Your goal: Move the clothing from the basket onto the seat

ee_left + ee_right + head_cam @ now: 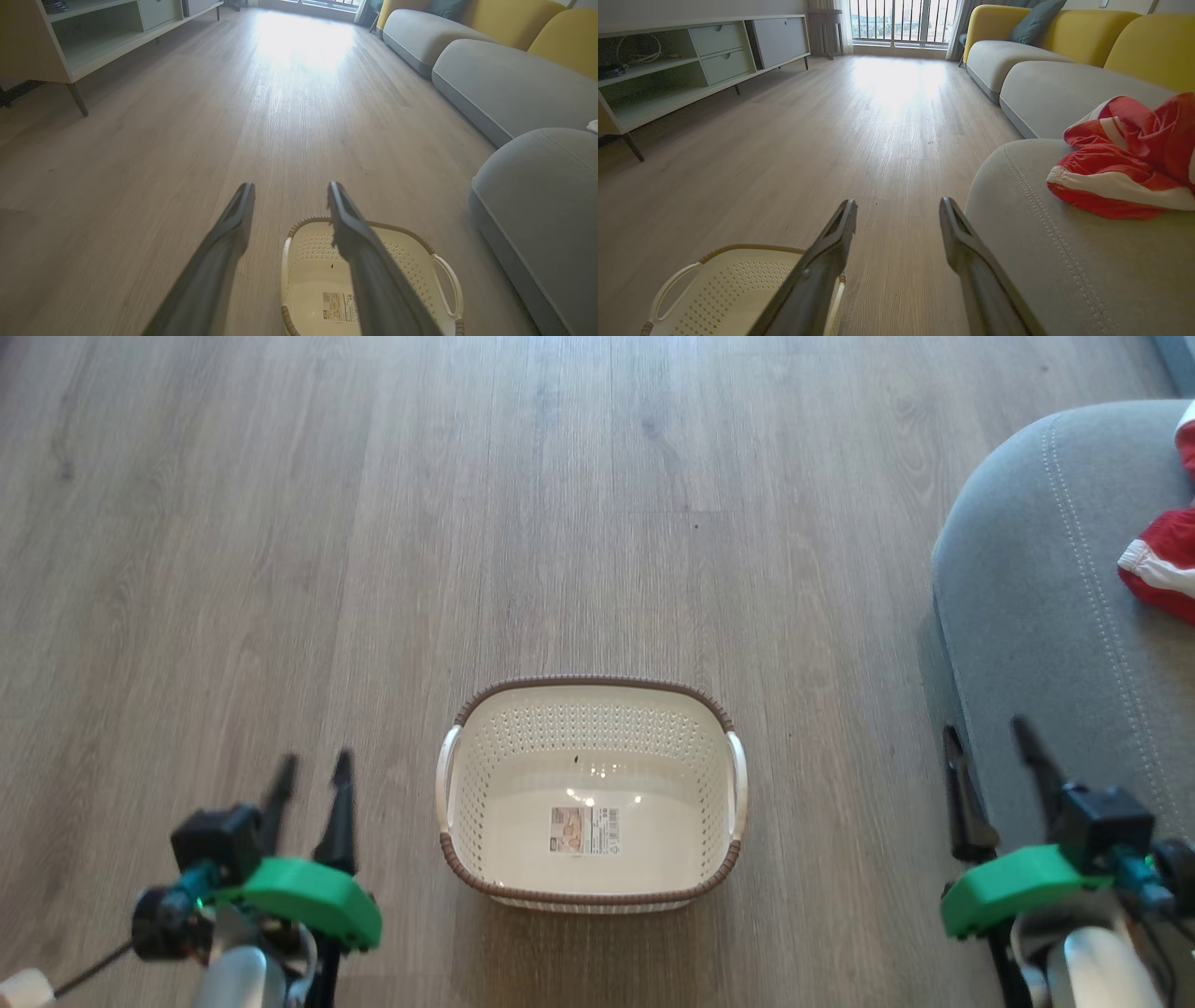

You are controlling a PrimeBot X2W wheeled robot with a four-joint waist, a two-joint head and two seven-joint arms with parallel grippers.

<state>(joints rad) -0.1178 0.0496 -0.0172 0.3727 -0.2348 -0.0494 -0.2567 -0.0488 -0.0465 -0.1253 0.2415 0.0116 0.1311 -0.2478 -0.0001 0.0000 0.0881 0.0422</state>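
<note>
The cream basket (pixel 590 709) with a brown rim stands on the wood floor in the middle of the head view, holding just a label; it also appears low in both wrist views (pixel 303 261) (pixel 733 289). Red clothing (pixel 1167 560) with white stripes lies on the grey seat (pixel 1036 597) at the right, seen closer in the right wrist view as a crumpled red heap (pixel 1125 163) on the seat (pixel 1064 261). My left gripper (pixel 313 775) hangs open left of the basket. My right gripper (pixel 985 737) is open beside the seat's edge. Both hold nothing.
A pale low cabinet (pixel 691 65) with shelves and drawers lines the far left wall. More grey seats with yellow backs (pixel 1064 56) run along the right toward a window. Wood floor (pixel 373 523) stretches ahead of the basket.
</note>
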